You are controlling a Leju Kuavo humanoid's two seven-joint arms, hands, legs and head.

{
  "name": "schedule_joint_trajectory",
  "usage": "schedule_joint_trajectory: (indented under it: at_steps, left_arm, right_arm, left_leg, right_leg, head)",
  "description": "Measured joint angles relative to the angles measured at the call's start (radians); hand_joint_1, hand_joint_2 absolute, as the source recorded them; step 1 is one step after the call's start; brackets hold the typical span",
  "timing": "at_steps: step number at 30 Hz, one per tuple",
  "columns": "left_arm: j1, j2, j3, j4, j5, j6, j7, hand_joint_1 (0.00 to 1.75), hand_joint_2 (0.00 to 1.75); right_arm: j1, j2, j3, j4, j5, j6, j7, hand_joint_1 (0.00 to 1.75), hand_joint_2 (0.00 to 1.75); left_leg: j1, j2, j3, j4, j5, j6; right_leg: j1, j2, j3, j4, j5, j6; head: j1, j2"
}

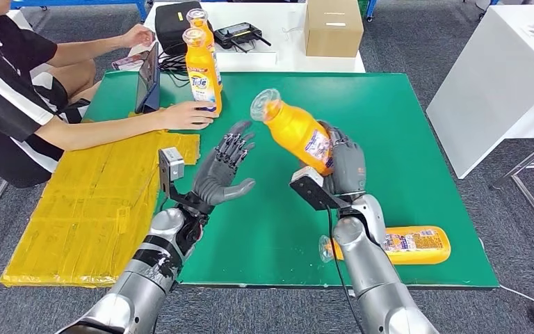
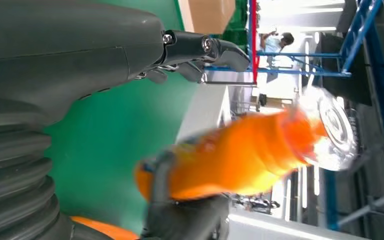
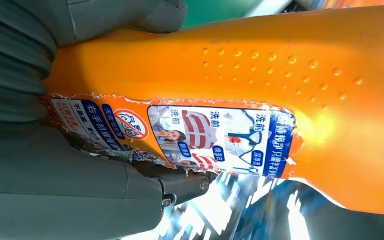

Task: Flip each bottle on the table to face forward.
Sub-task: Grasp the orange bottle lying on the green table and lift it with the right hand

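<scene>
The right hand (image 1: 344,167) grips the orange bottle (image 1: 295,131) aloft, its cap end slanting toward the open left hand (image 1: 224,170) just beside it.

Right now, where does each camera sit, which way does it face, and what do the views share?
Head view: high on the body, looking down at the green table; both silver arms, left hand, right hand holding the tilted orange bottle.
Left wrist view: behind the left hand, facing that bottle.
Right wrist view: behind the right hand, against the bottle's label.
Shared: the held bottle.
</scene>
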Motion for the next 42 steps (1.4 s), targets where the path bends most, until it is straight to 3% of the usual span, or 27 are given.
schedule_joint_trajectory:
  at_steps: [8, 14, 18, 22, 34, 35, 38, 39, 42]
  left_arm:
    - [-0.014, -0.020, -0.067, -0.024, 0.013, 0.062, 0.026, 0.00, 1.75]
    - [-0.019, -0.023, -0.076, -0.027, -0.026, 0.169, 0.009, 0.06, 1.75]
    - [0.001, -0.027, -0.092, -0.059, -0.149, 0.349, -0.007, 1.75, 1.75]
    - [0.041, -0.043, -0.118, -0.119, -0.260, 0.504, -0.009, 1.75, 1.75]
    - [0.095, -0.061, -0.140, -0.209, -0.316, 0.634, -0.016, 1.75, 1.75]
    - [0.098, -0.062, -0.141, -0.214, -0.317, 0.638, -0.016, 1.75, 1.75]
    - [0.103, -0.063, -0.143, -0.225, -0.321, 0.650, -0.016, 1.75, 1.75]
    - [0.103, -0.063, -0.144, -0.228, -0.324, 0.656, -0.015, 1.75, 1.75]
    - [0.097, -0.063, -0.145, -0.236, -0.337, 0.680, -0.007, 1.75, 1.75]
  right_arm:
    - [-0.012, 0.070, 0.075, 0.114, -0.008, 0.124, -0.013, 1.75, 1.75]
    - [-0.024, 0.095, 0.177, 0.151, -0.032, 0.145, 0.008, 1.75, 1.75]
    - [-0.031, 0.102, 0.229, 0.155, -0.042, 0.136, 0.032, 1.75, 1.75]
    - [-0.036, 0.102, 0.251, 0.155, -0.043, 0.129, 0.045, 1.75, 1.75]
    - [-0.036, 0.103, 0.265, 0.153, -0.060, 0.129, 0.029, 1.75, 1.75]
    - [-0.036, 0.103, 0.266, 0.152, -0.060, 0.129, 0.028, 1.39, 1.75]
    - [-0.036, 0.103, 0.268, 0.150, -0.059, 0.126, 0.027, 0.08, 1.75]
    - [-0.035, 0.103, 0.270, 0.150, -0.057, 0.122, 0.028, 0.00, 1.75]
    - [-0.028, 0.103, 0.273, 0.147, -0.049, 0.104, 0.030, 0.00, 1.75]
  left_leg:
    - [0.000, 0.000, 0.000, 0.000, 0.000, 0.000]
    - [0.000, 0.000, 0.000, 0.000, 0.000, 0.000]
    - [0.000, 0.000, 0.000, 0.000, 0.000, 0.000]
    - [0.000, 0.000, -0.001, 0.000, 0.000, 0.000]
    - [0.000, 0.000, 0.000, 0.000, 0.000, 0.000]
    - [0.000, 0.000, 0.000, 0.000, 0.000, 0.000]
    - [0.000, 0.000, 0.000, 0.000, 0.000, 0.000]
    - [0.000, 0.000, 0.000, 0.000, 0.000, 0.000]
    - [0.000, 0.000, -0.001, 0.000, 0.000, 0.000]
  right_leg:
    - [0.000, 0.000, 0.000, 0.000, 0.000, 0.000]
    - [0.000, 0.000, 0.000, 0.000, 0.000, 0.000]
    - [0.000, 0.000, -0.001, 0.000, 0.000, 0.000]
    - [0.000, 0.000, -0.001, 0.000, 0.000, 0.000]
    - [0.000, 0.000, -0.001, 0.000, 0.000, 0.000]
    - [0.000, 0.000, -0.001, 0.000, 0.000, 0.000]
    - [0.000, 0.000, -0.001, 0.000, 0.000, 0.000]
    - [0.000, 0.000, -0.001, 0.000, 0.000, 0.000]
    - [0.000, 0.000, -0.001, 0.000, 0.000, 0.000]
  head:
    - [0.000, 0.000]
    - [0.000, 0.000]
    - [0.000, 0.000]
    - [0.000, 0.000]
    - [0.000, 0.000]
    - [0.000, 0.000]
    - [0.000, 0.000]
    - [0.000, 0.000]
    - [0.000, 0.000]
